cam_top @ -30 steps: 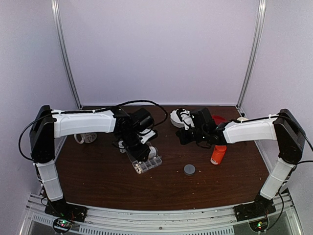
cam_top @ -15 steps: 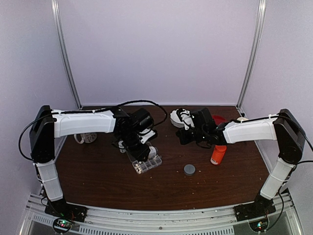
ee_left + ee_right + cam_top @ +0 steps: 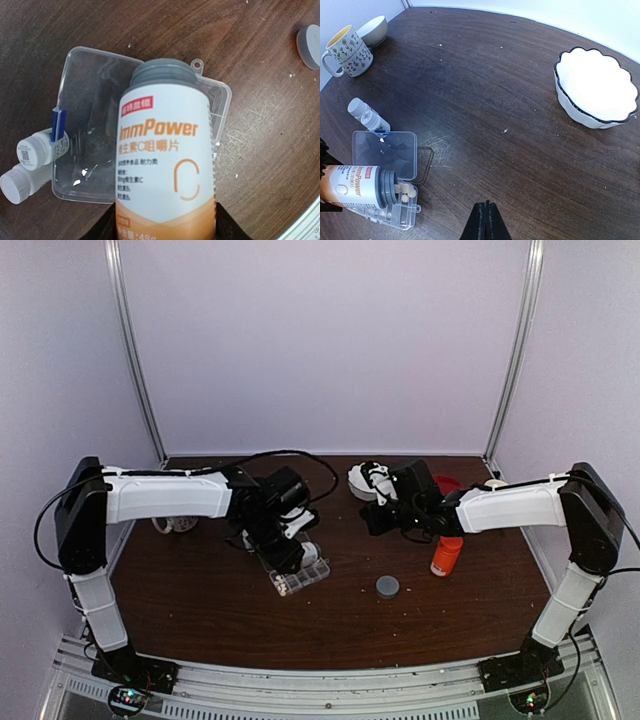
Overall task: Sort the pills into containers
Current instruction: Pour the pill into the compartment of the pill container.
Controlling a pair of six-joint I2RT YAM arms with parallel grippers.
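Pill bottle (image 3: 165, 145) is held sideways by the left gripper (image 3: 166, 227) over the organizer box (image 3: 90, 105), pills (image 3: 402, 190) gathered at its mouth, and is best tilted slowly so one compartment is fed; right gripper (image 3: 485, 220) is closed, empty, well apart from the box.

Soft, even light, small glints on the clear organizer box (image 3: 85, 110), overhead view slightly blurry.
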